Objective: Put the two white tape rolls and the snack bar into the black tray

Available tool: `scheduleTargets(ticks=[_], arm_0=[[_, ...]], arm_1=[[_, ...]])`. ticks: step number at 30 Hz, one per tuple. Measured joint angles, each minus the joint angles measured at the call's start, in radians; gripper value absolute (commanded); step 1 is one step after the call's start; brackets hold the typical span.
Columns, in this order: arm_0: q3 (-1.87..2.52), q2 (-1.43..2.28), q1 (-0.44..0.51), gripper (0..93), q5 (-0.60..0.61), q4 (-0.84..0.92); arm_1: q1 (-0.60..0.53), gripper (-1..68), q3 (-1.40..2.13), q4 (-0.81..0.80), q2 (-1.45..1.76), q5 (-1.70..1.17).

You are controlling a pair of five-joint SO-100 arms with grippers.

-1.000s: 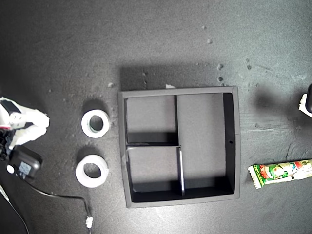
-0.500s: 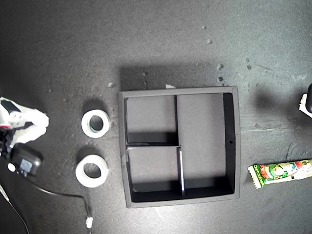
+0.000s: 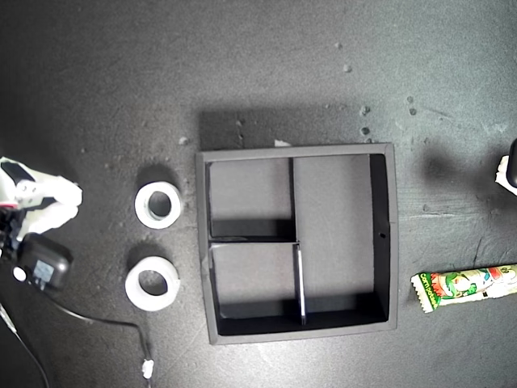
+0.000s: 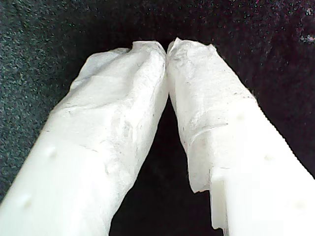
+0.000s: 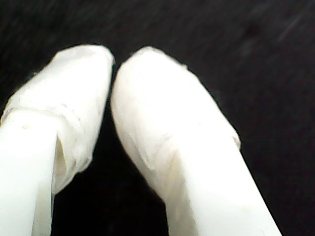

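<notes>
The black tray (image 3: 297, 147) sits square on the dark table (image 3: 242, 65), its two small compartments on the side toward the exterior view's left and its long compartment on the side toward that view's right; all three hold nothing. Two white tape rolls lie flat on the table just outside the tray's wall on the exterior view's left: the first tape roll (image 3: 158, 204) level with the tray's upper small compartment, the second tape roll (image 3: 151, 284) level with the lower one, the pair near each other but apart. The snack bar (image 3: 464, 286) lies on the table beyond the tray's opposite wall, near the tray's lower corner, running off the frame edge.

My first gripper (image 4: 166, 49) is clenched on nothing, its white wrapped fingertips (image 4: 147, 54) touching over bare table. My second gripper (image 5: 113, 61) is likewise closed with nothing between its pads (image 5: 142, 64). An arm (image 3: 36, 202) shows well away from the tray past the tape rolls, and a bit of another (image 3: 507, 174) above the snack bar; which is which I cannot tell.
</notes>
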Motion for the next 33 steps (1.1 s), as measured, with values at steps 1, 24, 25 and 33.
scheduleTargets(ticks=[1, 24, 25, 33], arm_0=[[0.000, 0.000, -0.005, 0.0, 0.011, -0.040], [-0.416, -0.284, -0.015, 18.2, 0.356, -0.448], [-0.491, -0.390, 0.008, 17.6, 0.356, -0.417], [-0.761, -0.986, 0.127, 14.0, 0.244, -0.345]], arm_1=[[0.018, -0.3, 0.000, -0.071, -0.006, -0.072], [0.021, 2.4, -0.028, -0.761, -0.017, -0.595], [-0.011, 4.5, -0.058, -0.759, -0.017, -0.687], [-0.258, 6.5, -0.583, -0.334, -0.149, -1.284]])
